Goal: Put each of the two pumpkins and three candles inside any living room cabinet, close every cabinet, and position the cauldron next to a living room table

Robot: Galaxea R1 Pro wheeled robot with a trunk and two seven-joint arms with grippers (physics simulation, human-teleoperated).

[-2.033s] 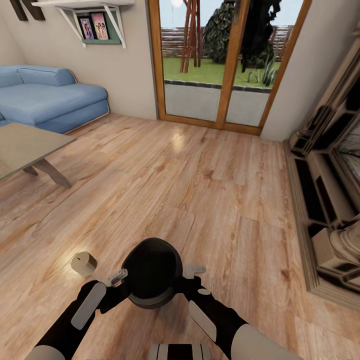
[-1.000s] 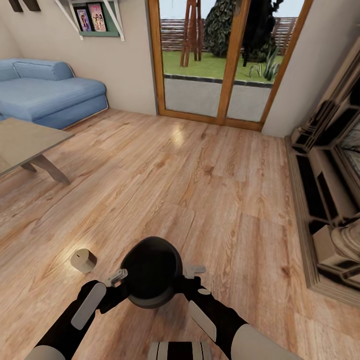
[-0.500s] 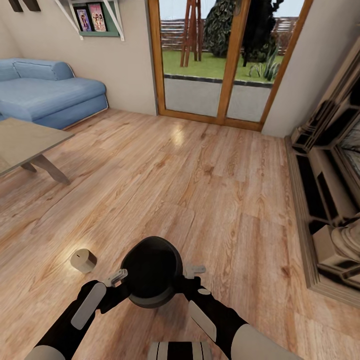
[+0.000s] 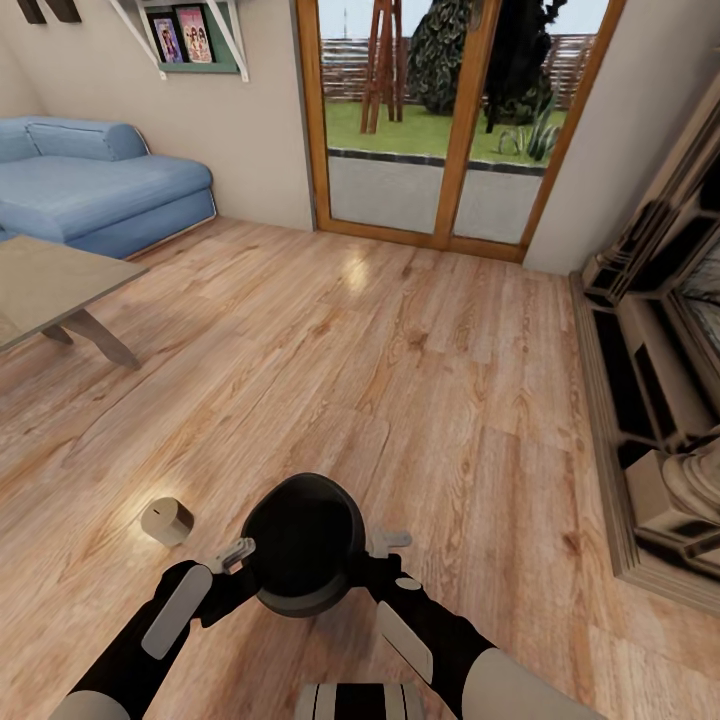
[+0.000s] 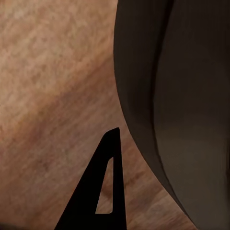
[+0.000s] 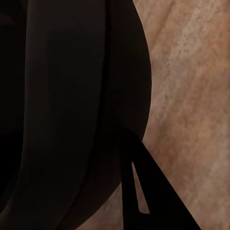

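Grippers: left (image 4: pixel 238 552), right (image 4: pixel 388 543) press cauldron (image 4: pixel 303 545) between them | jaw gap unclear | purpose: carry to table (image 4: pixel 45 282)

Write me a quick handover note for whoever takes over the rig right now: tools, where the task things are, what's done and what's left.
Left tool and right tool: one on each side of the cauldron, apparently carrying it between them above the wood floor; whether either is clamped on it cannot be told.
Table: ahead to the robot's left, apart from the cauldron.
A small beige cylinder, possibly a candle, lies on the floor beside the left arm.
Done: cauldron seems picked up.
Left: set the cauldron next to the table; pumpkins, candles and cabinet status cannot be judged here.
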